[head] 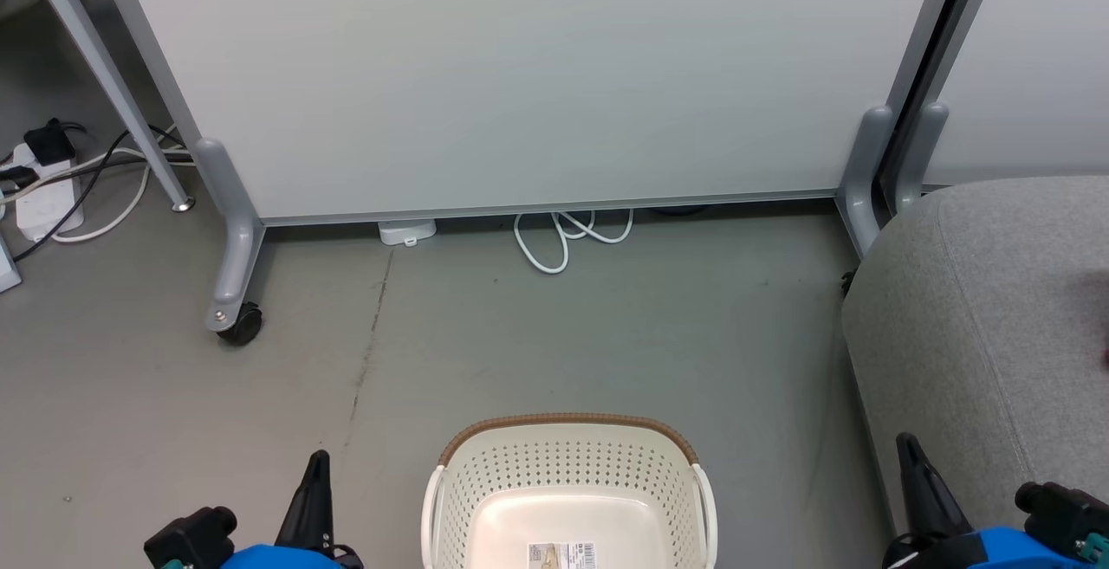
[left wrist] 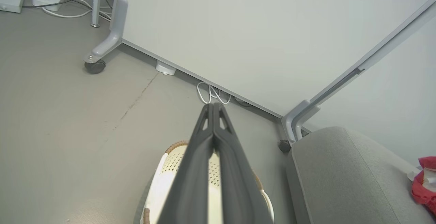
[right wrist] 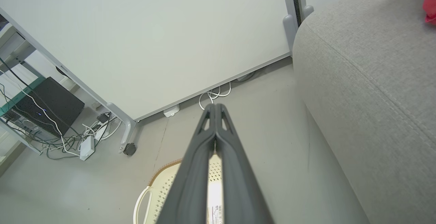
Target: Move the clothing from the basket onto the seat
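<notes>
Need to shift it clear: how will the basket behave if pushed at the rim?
Probably light: the basket is thin perforated plastic and looks empty. It would likely slide on the smooth floor. A high push on the rim might tip it.

The basket stands on the grey floor, a label on its base, between the left tool and right tool, both pinched together, with the seat at right below a wheeled white panel.
</notes>
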{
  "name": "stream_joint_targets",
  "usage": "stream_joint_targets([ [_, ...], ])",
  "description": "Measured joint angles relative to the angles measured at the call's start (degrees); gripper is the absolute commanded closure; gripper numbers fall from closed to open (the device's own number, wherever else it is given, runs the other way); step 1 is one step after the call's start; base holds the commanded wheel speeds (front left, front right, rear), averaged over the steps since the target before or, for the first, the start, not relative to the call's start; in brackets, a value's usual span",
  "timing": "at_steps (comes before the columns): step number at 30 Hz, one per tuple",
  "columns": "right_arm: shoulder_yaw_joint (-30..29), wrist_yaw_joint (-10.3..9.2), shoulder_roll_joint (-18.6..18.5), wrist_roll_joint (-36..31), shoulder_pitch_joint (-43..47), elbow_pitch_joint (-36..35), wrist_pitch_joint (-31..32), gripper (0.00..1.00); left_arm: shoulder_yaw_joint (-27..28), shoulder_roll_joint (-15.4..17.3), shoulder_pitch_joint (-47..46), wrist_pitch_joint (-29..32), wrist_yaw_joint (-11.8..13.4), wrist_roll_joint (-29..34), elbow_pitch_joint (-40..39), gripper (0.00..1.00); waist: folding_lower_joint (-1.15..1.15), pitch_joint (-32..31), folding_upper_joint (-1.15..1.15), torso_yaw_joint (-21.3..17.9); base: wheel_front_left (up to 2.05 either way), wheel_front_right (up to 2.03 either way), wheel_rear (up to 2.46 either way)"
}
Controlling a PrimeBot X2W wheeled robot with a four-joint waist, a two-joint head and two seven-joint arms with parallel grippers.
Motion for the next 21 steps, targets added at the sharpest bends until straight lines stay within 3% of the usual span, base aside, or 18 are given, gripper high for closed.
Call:
stream_joint_targets([
  [21,-0.4,0.0,0.0,18.2,-2.1,-0.4,3.5,1.0,3.5,-0.5,-1.8,4.3,0.0,-15.5,-2.7,1.0,0.0,0.1,0.0,-1.2,0.0,0.0,0.0],
])
